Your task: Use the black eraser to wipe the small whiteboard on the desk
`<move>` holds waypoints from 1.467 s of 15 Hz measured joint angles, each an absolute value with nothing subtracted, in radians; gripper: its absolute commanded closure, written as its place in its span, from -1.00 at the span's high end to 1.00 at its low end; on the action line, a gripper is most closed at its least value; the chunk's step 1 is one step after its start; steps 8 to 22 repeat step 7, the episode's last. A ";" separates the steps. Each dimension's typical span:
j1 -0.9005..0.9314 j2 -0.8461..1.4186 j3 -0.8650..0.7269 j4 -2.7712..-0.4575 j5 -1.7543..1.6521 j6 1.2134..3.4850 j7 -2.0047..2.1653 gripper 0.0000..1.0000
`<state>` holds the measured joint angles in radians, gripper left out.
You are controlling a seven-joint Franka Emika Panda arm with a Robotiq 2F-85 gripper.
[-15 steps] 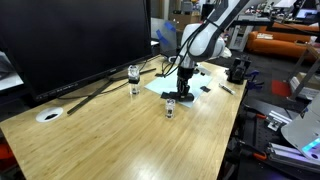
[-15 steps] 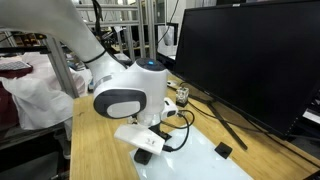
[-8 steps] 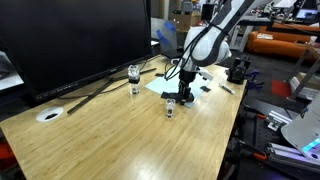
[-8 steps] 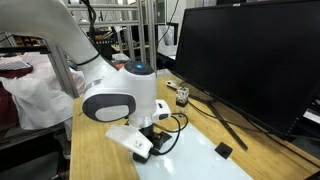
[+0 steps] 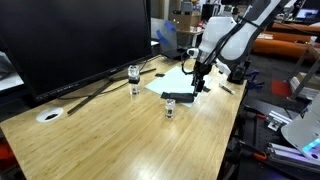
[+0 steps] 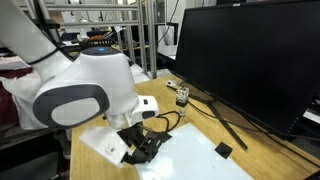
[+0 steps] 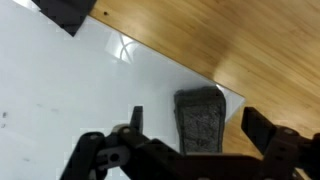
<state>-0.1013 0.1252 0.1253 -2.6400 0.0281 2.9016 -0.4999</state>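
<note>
The black eraser [image 7: 200, 122] lies flat on a corner of the small whiteboard [image 7: 70, 90], which rests on the wooden desk [image 7: 230, 40]. In the wrist view my gripper [image 7: 198, 125] hangs above the eraser, open, with a finger on either side and clear gaps to it. In an exterior view the eraser [image 5: 178, 97] lies at the near edge of the whiteboard [image 5: 165, 86] and the gripper [image 5: 197, 84] is raised just beyond it. In an exterior view my arm leaves the gripper [image 6: 145, 148] and most of the whiteboard [image 6: 200, 160] in view.
A large dark monitor [image 5: 70, 40] stands along the back of the desk [image 5: 130, 140]. Two small glass jars [image 5: 134, 75] [image 5: 171, 108], a round white disc [image 5: 48, 114] and cables lie near the board. A black square piece [image 6: 223, 150] sits on the board.
The gripper has opened and let go of the eraser, which now lies on the whiteboard. The arm has lifted and swung away from it.
</note>
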 measured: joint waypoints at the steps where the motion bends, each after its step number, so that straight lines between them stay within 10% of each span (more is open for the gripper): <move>1: -0.096 0.111 0.123 -2.651 0.028 2.902 -0.496 1.00; 22: -0.089 0.112 0.120 -2.654 0.028 2.903 -0.493 1.00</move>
